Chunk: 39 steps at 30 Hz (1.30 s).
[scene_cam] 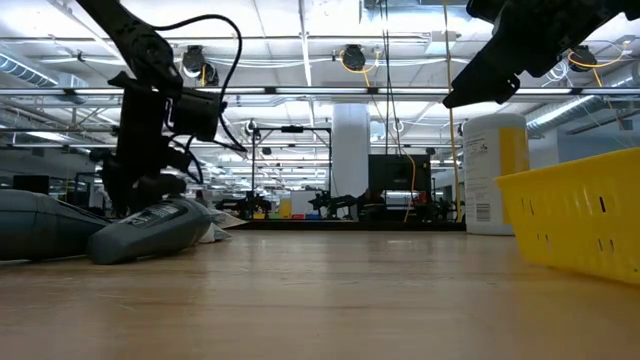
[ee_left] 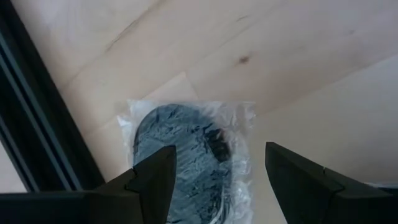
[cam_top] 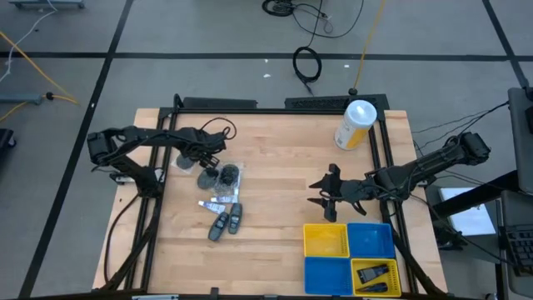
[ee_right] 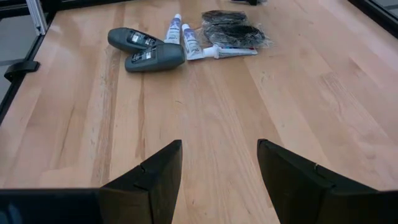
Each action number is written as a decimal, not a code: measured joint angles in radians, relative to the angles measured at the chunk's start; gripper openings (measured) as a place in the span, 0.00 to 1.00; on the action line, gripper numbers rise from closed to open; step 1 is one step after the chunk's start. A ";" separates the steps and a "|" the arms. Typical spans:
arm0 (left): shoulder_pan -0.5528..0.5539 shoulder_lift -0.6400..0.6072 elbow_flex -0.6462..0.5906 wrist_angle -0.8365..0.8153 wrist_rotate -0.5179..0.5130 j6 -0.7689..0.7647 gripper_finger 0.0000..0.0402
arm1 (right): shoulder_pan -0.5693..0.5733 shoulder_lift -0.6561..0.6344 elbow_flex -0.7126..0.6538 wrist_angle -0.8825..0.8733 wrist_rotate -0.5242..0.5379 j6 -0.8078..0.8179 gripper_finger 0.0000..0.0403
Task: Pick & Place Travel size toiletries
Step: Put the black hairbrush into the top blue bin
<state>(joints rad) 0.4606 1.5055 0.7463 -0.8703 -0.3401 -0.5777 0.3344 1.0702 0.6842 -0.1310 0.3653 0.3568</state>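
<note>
The toiletries lie on the table's left half: two dark grey oblong pieces (cam_top: 226, 222), small white tubes (cam_top: 213, 204), and greyish round pieces in clear wrap (cam_top: 225, 176). The right wrist view shows them too: oblong pieces (ee_right: 148, 50), tubes (ee_right: 191, 41), wrapped pieces (ee_right: 233, 28). My left gripper (cam_top: 204, 162) is open, pointing down over one wrapped round piece (ee_left: 186, 155), which lies flat on the wood with one finger above it and the other beside it. My right gripper (cam_top: 329, 193) is open and empty near the bins.
A four-part bin, yellow (cam_top: 326, 240) and blue (cam_top: 371, 238), stands at the near right; one yellow part (cam_top: 375, 275) holds two dark pieces. A large white-and-yellow canister (cam_top: 356, 123) stands at the far right. A black frame rail (ee_left: 37, 124) runs beside the left gripper.
</note>
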 joint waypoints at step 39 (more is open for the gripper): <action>0.001 0.000 -0.053 0.060 0.032 -0.033 0.01 | 0.000 0.000 0.000 0.000 0.000 -0.003 0.50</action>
<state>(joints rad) 0.4618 1.5051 0.6933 -0.8106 -0.3079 -0.6110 0.3344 1.0702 0.6842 -0.1310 0.3653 0.3538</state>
